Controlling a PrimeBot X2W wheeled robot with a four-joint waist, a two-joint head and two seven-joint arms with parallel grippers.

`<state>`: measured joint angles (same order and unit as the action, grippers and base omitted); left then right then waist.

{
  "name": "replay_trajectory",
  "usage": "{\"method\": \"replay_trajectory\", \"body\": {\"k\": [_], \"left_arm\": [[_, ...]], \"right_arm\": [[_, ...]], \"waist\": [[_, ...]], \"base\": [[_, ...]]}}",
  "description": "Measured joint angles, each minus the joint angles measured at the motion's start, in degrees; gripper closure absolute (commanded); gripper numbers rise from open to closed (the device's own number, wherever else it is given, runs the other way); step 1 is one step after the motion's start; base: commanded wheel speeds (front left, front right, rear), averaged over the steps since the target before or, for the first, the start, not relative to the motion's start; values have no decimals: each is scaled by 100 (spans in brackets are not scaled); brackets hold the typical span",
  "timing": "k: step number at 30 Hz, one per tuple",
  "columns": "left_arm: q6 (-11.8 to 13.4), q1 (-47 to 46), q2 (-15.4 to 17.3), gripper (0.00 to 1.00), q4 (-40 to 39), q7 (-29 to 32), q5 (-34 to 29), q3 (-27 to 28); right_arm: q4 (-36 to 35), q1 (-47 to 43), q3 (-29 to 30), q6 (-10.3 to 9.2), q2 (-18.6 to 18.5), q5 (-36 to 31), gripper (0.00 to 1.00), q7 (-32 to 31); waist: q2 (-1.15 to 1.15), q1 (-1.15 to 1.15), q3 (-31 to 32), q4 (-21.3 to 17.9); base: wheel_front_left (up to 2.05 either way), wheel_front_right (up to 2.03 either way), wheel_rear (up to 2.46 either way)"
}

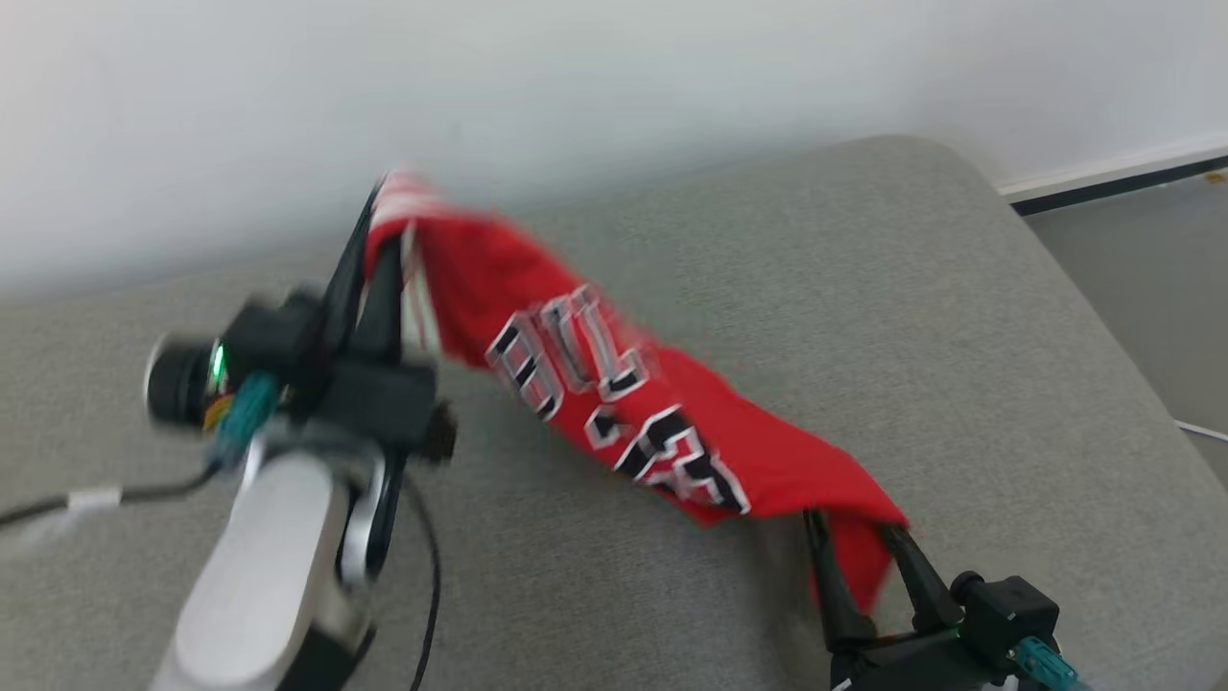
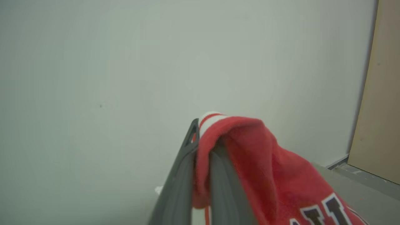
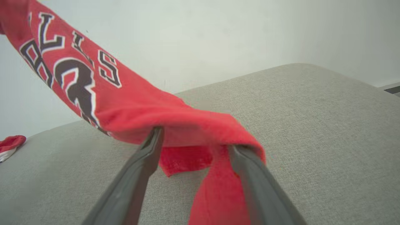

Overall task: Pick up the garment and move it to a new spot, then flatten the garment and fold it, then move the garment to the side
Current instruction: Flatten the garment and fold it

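Closest to the lens, the left arm's pale forearm point(image 1: 259, 576) is standing at the lower left. The left gripper point(image 1: 384, 216) above it is pinching its two fingers together on the striped white-and-red trim of the jersey point(image 1: 595, 384). The red cloth is hanging in the air as a sagging band, running from that pinch down to the right gripper point(image 1: 854, 526). It is hanging above the grey cushion point(image 1: 911, 288) and appears clear of it. The right gripper's jaws are standing wide apart. The cloth is only draping over both fingertips, with a loose strip dangling beside one finger, so nothing is clamping it on that side.

Judging by the droop and bunching, the jersey is behaving as a light, limp, thin knit. It is offering no stiffness, is folding wherever it is unsupported, and is probably sliding easily off smooth fingers. The thicker trimmed edges and corners are looking like the best places to grip, one per gripper and well apart, so the panel can spread flat. The draped end is calling for a real pinch first.
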<state>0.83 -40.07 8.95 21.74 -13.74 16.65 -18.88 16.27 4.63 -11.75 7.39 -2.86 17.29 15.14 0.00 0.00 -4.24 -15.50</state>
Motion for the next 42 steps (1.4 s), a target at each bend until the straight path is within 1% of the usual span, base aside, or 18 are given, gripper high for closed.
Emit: {"method": "replay_trajectory", "body": {"k": [5, 8, 9, 14, 17, 18, 19, 20, 22, 24, 28, 30, 34, 35, 37, 42], "left_arm": [[229, 1394, 167, 100, -98, -67, 330, 372], [330, 2083, 202, 100, -198, -93, 445, 532], [369, 2437, 199, 100, -241, -110, 471, 594], [372, 3073, 66, 100, -380, -115, 516, 598], [404, 3361, 56, 100, -428, -114, 520, 544], [417, 3459, 59, 96, -434, -71, 520, 512], [413, 3565, 56, 59, -421, 77, 548, 475], [392, 3678, 51, 0, -412, 231, 634, 456], [479, 3885, 69, 0, -456, 438, 709, 474], [569, 3991, 159, 0, -593, 669, 716, 501], [827, 4016, 483, 0, -1038, 1113, 657, 653], [827, 3912, 610, 0, -1329, 1291, 670, 719], [676, 3054, 725, 0, -1677, 1805, 599, 522], [610, 2802, 726, 0, -1649, 1939, 598, 465], [564, 2332, 766, 0, -1499, 2173, 498, 392], [528, 1453, 727, 0, -1098, 2369, 345, 257]], "right_arm": [[-37, 1, 80, 0, 0, -16, 0, 0], [-52, 3, 111, 0, -1, -16, 0, 0], [-53, 6, 97, 0, 0, -16, 0, 0], [-52, 18, 86, 0, 0, -15, 0, 0], [-44, 19, 86, 0, 0, -15, 0, 0], [-41, 20, 81, 0, 2, -15, 0, 0], [-34, 20, 82, 0, 1, -15, 0, 0], [-29, 20, 78, 0, 0, -15, 0, 0], [-22, 21, 76, 0, 0, -14, 0, 0], [-20, 23, 57, 0, 2, 8, 0, 0], [-16, 24, 41, 0, 0, 35, 0, 0], [-21, 26, 51, 0, 0, 37, 0, 0], [-18, 79, 18, 0, 0, 45, 0, -1], [-24, 123, 3, 0, 2, 55, 0, 0], [-44, 181, -22, 0, 1, 83, 0, 0], [-47, 232, -20, 0, 2, 138, 0, -1]], "waist": [[0, 0, -96, 205], [0, 0, -146, 346], [0, 0, -171, 447], [0, 0, -208, 693], [0, 0, -213, 822], [0, 0, -211, 858], [0, 0, -207, 890], [0, 0, -201, 916], [0, 0, -180, 949], [0, 0, -155, 960], [0, 0, -125, 925], [0, -1, -130, 900], [0, 0, -179, 833], [0, 0, -195, 801], [0, 0, -229, 717], [0, 0, -321, 400]], "base": [[0, 0, 0], [0, 0, 0], [0, 0, 0], [0, 0, 0], [0, 0, 0], [0, 0, 0], [0, 0, 0], [0, 0, 0], [0, 0, 0], [0, 0, 0], [0, 0, 0], [0, 0, 0], [0, 0, 0], [0, 0, 0], [0, 0, 0], [0, 0, 0]]}}
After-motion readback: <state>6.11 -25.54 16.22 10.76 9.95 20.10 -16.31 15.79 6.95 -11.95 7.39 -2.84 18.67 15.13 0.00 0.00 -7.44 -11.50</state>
